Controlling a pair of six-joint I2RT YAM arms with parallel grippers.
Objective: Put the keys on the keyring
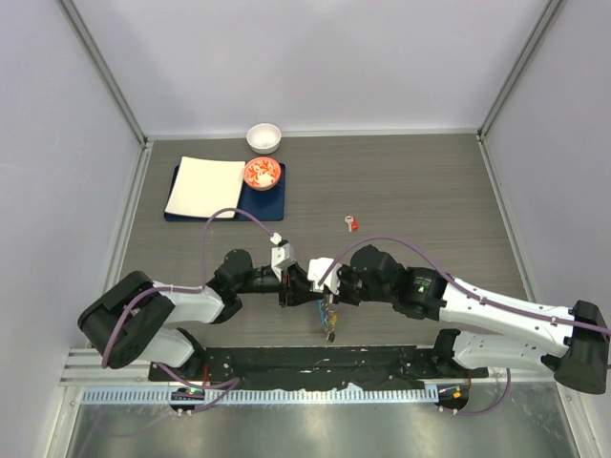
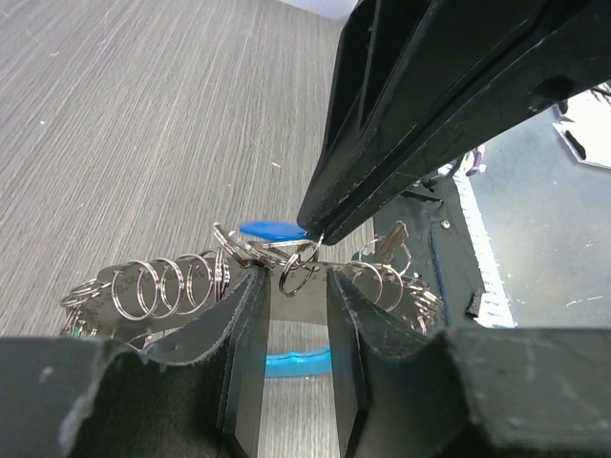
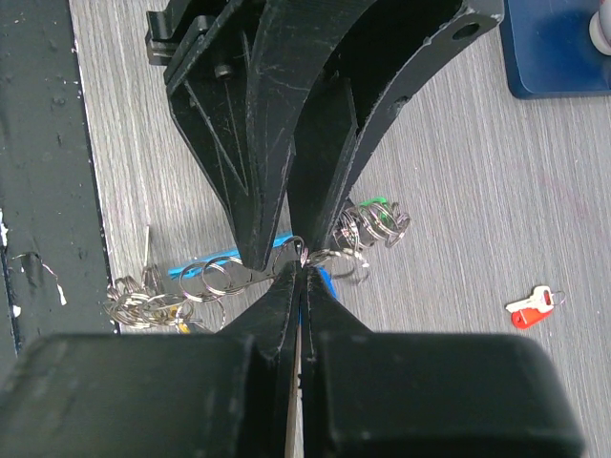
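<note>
The dark blue key (image 2: 272,230) sits right at the tip of the right pincer (image 3: 301,272). Its jaws are pressed together, and the blue cap pokes out sideways from the pinch. The left pincer (image 2: 296,282) meets it head-on and has its fingers still open around the keyring (image 2: 162,286), whose chain of small silver rings runs crosswise to the left fingers and spills out on both sides. Key and ring touch at a small loop between the two tips, so the threading probably turns on sliding the key along that crosswise line, not pushing towards the left pincer.

The whole bunch hangs just above the grey wood-grain worktop (image 1: 430,191), close to its near edge and beside the black base plate.

The red key (image 3: 528,308) lies flat and loose on the worktop, well apart on the far side, and seems nearer the right arm. The blue mat (image 1: 270,201) and the bowl (image 1: 261,173) on it are farther off to the left, out of the way.
</note>
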